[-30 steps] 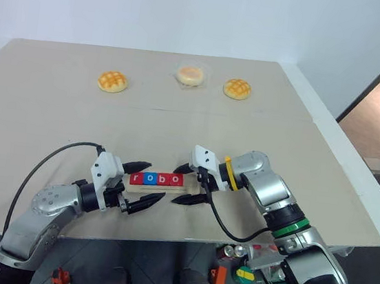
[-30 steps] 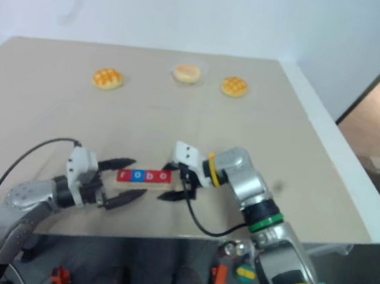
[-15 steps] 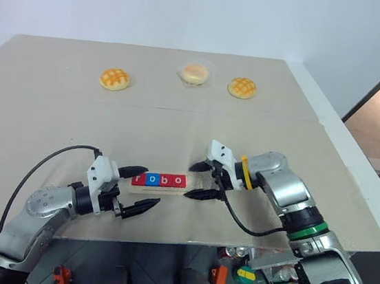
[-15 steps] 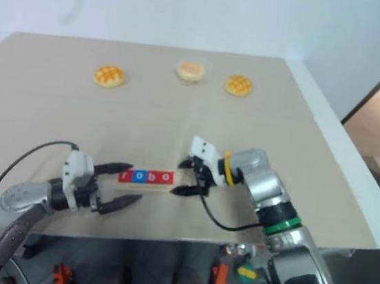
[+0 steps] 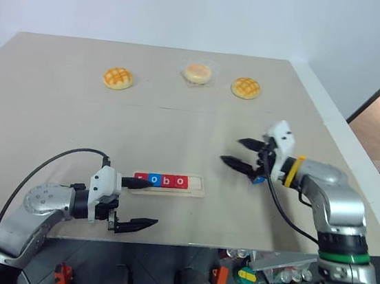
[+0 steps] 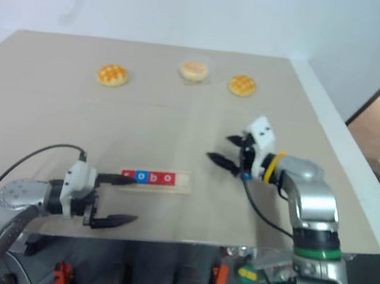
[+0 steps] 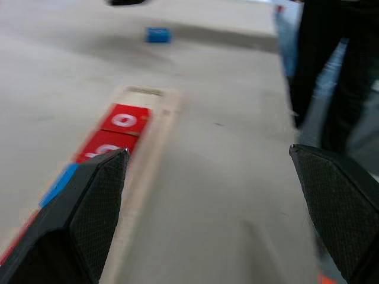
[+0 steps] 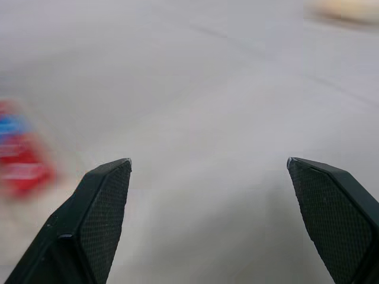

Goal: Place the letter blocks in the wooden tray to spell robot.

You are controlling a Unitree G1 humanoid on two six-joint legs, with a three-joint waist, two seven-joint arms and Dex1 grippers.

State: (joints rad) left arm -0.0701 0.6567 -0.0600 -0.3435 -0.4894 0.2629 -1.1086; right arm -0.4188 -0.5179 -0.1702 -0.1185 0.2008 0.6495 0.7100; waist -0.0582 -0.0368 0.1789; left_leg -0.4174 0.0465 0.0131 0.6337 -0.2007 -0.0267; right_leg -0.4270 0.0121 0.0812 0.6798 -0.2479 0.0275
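Note:
The wooden tray [image 5: 197,186] lies near the table's front edge. A row of red and blue letter blocks [image 5: 163,179] reading r, o, b, o fills its left part, and its right end is bare. One more small blue block [image 5: 257,180] lies on the table right of the tray, its letter unreadable. My left gripper [image 5: 142,204] is open at the tray's left end, one finger over the first block, the other nearer the table's edge. My right gripper [image 5: 232,150] is open and empty, raised above the table just over the loose blue block.
Two waffle-patterned buns [image 5: 118,78] [image 5: 246,88] and a bun in a clear wrapper [image 5: 197,72] sit at the far side of the table. The table's right edge [image 5: 355,152] drops off to the floor.
My right gripper has left the tray's right end and swung right and up over the loose blue block. The left gripper has turned a little at the tray's left end.

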